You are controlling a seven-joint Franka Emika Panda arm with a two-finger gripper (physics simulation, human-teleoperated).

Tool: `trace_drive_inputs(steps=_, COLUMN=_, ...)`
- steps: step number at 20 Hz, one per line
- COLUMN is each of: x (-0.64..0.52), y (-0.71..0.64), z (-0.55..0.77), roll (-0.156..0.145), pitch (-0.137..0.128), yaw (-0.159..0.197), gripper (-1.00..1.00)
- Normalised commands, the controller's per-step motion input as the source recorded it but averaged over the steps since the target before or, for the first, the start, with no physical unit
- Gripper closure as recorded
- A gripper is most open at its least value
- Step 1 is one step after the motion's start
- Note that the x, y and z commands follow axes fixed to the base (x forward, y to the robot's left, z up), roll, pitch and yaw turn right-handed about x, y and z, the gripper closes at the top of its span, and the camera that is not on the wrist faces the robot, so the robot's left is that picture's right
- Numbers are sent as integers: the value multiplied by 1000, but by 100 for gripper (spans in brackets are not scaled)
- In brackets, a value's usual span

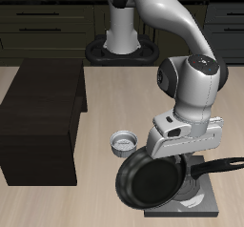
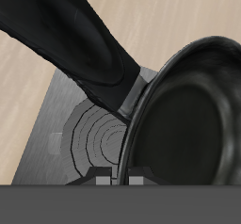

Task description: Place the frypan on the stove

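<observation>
Both your views show the stove's burner ring (image 2: 94, 134). Frypan (image 1: 151, 183) sits over the stove (image 1: 205, 208), handle (image 1: 221, 165) beneath your gripper (image 1: 186, 147); grip unclear.

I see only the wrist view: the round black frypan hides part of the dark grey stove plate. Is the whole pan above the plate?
Observer: No. The round black frypan overhangs the flat dark grey stove toward the large dark wooden cabinet.
Operator: Is anything close to the pan?
Observer: Yes, a small grey metal bowl stands on the table, close behind the pan.
Operator: Where does the handle point?
Observer: The long black handle points away from the cabinet.
</observation>
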Motion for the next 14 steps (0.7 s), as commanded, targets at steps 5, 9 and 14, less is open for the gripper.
trace_drive_inputs(steps=5, x=5, y=43, z=-132, roll=-5, pitch=10, yaw=34, gripper=-100)
trace_drive_inputs(steps=9, x=-27, y=28, z=-110, roll=-21, pitch=4, yaw=20, gripper=-100)
trace_drive_inputs(steps=14, x=-91, y=200, z=52, roll=48, pitch=-20, yaw=11, gripper=-100)
